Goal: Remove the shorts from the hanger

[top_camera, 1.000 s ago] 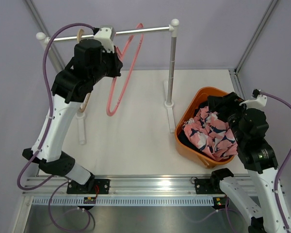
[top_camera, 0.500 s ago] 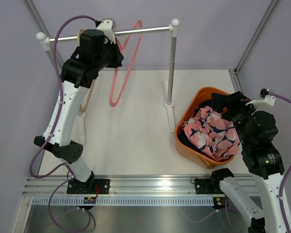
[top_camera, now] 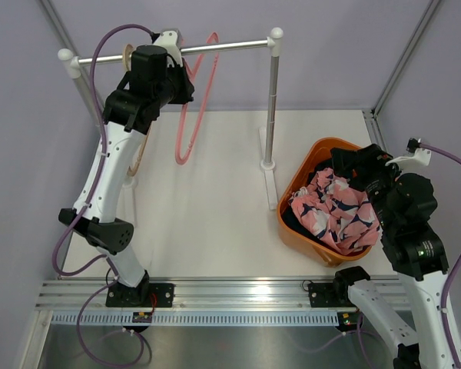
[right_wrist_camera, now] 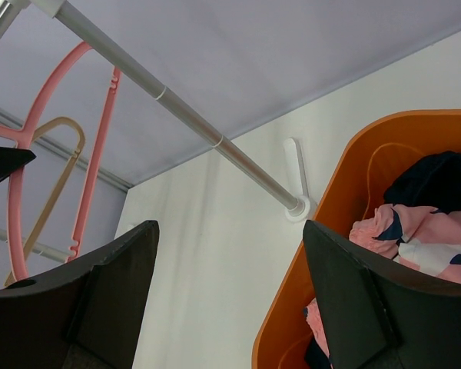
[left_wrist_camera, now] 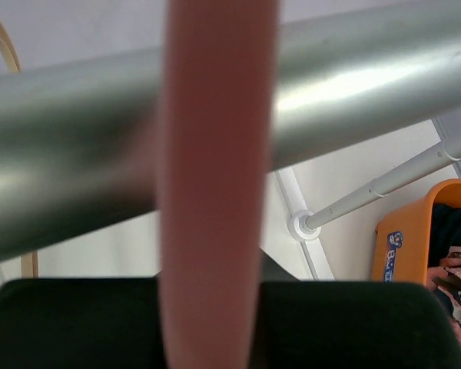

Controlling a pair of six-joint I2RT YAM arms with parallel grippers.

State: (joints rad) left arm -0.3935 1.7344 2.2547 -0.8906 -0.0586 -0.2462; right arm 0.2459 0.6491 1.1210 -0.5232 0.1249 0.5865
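Overhead view; both wrist views face rail (top_camera: 246,45) (shared).

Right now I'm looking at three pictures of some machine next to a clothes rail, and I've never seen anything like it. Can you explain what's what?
These are two robot arms bolted at the near edge of a white table. One picture looks down from above and behind them. The other two come from small cameras on the wrists. On the table stand a silver metal clothes rail and an orange plastic basket holding pink patterned shorts. A tan wooden hanger hangs on the rail. The left gripper, a two-finger claw, is up at the rail and shut on a bare pink plastic hanger. The right gripper is open and empty beside the basket.
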